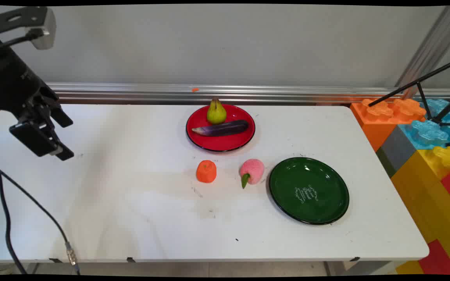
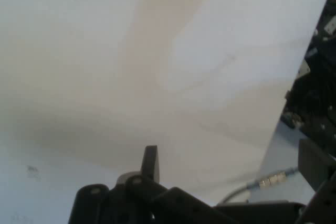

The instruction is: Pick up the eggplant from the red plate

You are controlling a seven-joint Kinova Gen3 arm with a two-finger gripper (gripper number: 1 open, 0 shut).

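Observation:
My gripper (image 1: 68,139) hangs open over the table's far left with nothing between its fingers. In the hand view the gripper (image 2: 233,162) looks down on bare white tabletop (image 2: 157,51), its two fingers wide apart. A red plate (image 1: 244,141) at the back middle carries a green pear (image 1: 216,111) and a dark purple eggplant (image 1: 222,128). In front of that plate lie an orange fruit (image 1: 206,171) and a pink peach (image 1: 252,171), side by side on the table. A green plate (image 1: 309,190) with nothing on it sits right of the peach. All of these are well to the gripper's right.
Large coloured toy blocks (image 1: 424,148) stand against the table's right end, with black tripod legs (image 1: 420,82) above them. A metal rail (image 1: 248,93) runs along the table's back edge. A black cable (image 1: 18,195) hangs down over the front left.

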